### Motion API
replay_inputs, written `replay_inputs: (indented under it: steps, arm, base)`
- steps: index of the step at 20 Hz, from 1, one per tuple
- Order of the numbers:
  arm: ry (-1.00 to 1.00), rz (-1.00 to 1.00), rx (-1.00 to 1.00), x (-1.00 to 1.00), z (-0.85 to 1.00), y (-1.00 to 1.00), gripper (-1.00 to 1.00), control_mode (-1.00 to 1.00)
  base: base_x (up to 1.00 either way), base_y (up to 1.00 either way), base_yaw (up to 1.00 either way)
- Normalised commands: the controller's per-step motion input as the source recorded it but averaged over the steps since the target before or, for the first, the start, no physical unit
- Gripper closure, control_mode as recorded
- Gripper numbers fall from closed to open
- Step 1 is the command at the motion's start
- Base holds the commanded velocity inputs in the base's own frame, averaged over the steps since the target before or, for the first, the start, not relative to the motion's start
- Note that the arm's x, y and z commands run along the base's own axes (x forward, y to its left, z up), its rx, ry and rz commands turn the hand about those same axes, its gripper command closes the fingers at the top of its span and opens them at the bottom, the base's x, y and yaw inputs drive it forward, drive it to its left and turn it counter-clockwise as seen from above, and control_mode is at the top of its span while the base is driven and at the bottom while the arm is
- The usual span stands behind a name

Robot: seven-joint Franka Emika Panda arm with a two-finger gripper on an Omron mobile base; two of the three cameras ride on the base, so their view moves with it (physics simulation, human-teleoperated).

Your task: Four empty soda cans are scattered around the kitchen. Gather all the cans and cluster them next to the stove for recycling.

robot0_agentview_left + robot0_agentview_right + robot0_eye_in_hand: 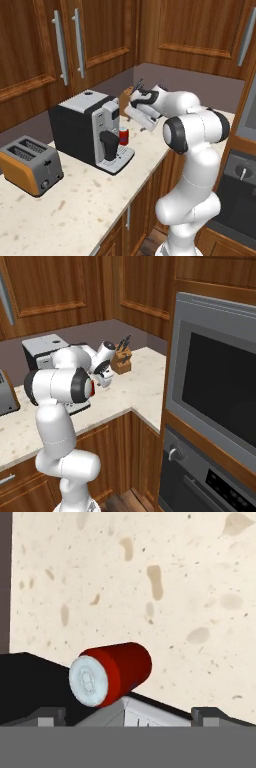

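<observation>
On a speckled cream counter [75, 210] under wooden cabinets, a red soda can [123, 135] stands beside the coffee machine [92, 130]; the gripper [128, 714], fingers spread wide above it, is judged mid-approach, descent and closure being required next.

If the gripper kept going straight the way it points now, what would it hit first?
Probably the red can standing beside the coffee machine. The open gripper looks down at its silvery top, slightly off centre, so a finger might clip the machine's edge instead; depth is unclear.
</observation>
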Motion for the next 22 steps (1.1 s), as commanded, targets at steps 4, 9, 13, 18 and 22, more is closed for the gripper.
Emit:
replay_inputs:
  steps: [4, 9, 13, 18, 22]
  arm:
    - [0.02, 0.00, 0.01, 0.06, -0.13, 0.10, -1.00, -1.00]
    - [0.03, 0.00, 0.02, 0.11, -0.06, 0.06, -1.00, -1.00]
    - [0.04, 0.00, 0.02, 0.11, -0.12, 0.05, -1.00, -1.00]
    - [0.04, 0.00, 0.01, 0.10, -0.15, 0.07, -1.00, -1.00]
    - [0.03, -0.01, 0.02, 0.14, -0.04, 0.04, -1.00, -1.00]
  base:
    - [0.00, 0.00, 0.00]
    - [0.00, 0.00, 0.00]
    - [0.00, 0.00, 0.00]
    - [0.00, 0.00, 0.00]
    - [0.00, 0.00, 0.00]
